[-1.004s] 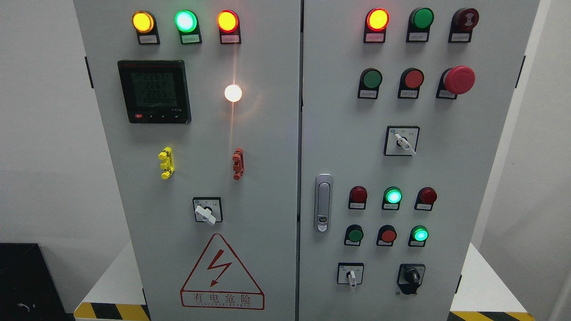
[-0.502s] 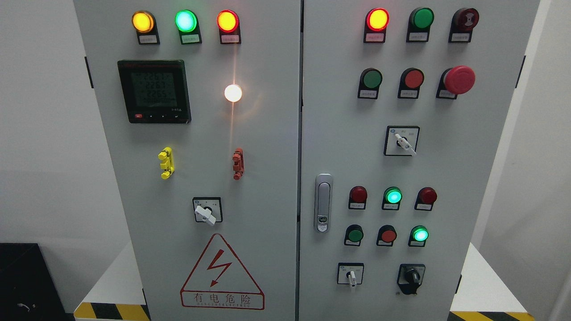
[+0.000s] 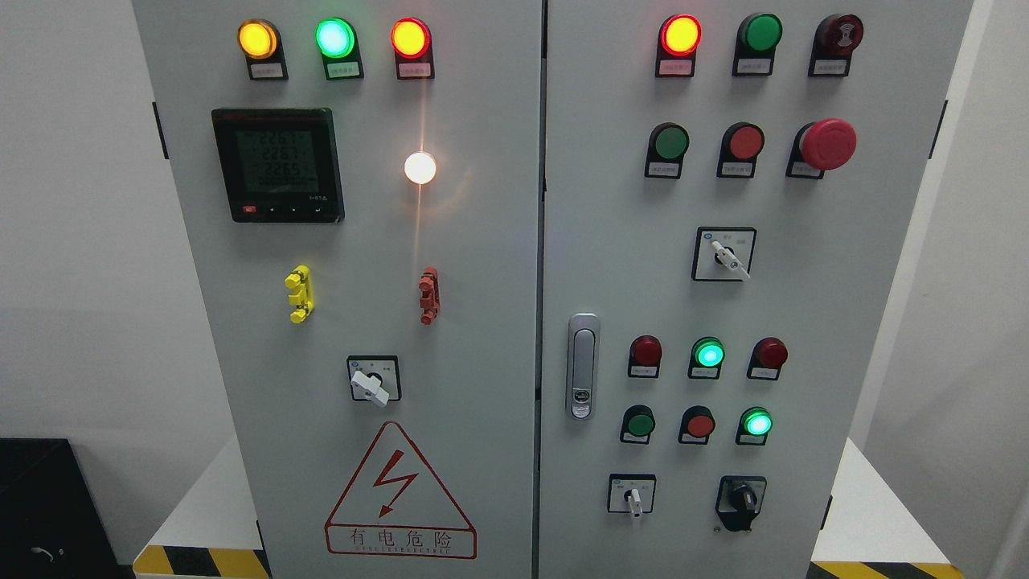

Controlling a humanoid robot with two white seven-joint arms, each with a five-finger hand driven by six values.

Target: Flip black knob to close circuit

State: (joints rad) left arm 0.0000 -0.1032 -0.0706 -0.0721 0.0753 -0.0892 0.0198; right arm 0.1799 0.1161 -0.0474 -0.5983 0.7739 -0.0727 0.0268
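Knob: black knob (image 3: 741, 498) | handle roughly upright | cabinet door (image 3: 804, 305) lower right

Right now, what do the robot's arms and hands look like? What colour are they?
I can't say: neither arm nor hand shows in the head view. Only the grey cabinet is there, with its coloured lights, white switches and the black knob at its lower right, which nothing is touching.

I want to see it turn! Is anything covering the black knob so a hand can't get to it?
No, nothing visible covers the black knob. It sits bare at the lower right of the cabinet door. Neither robot hand is in view yet.
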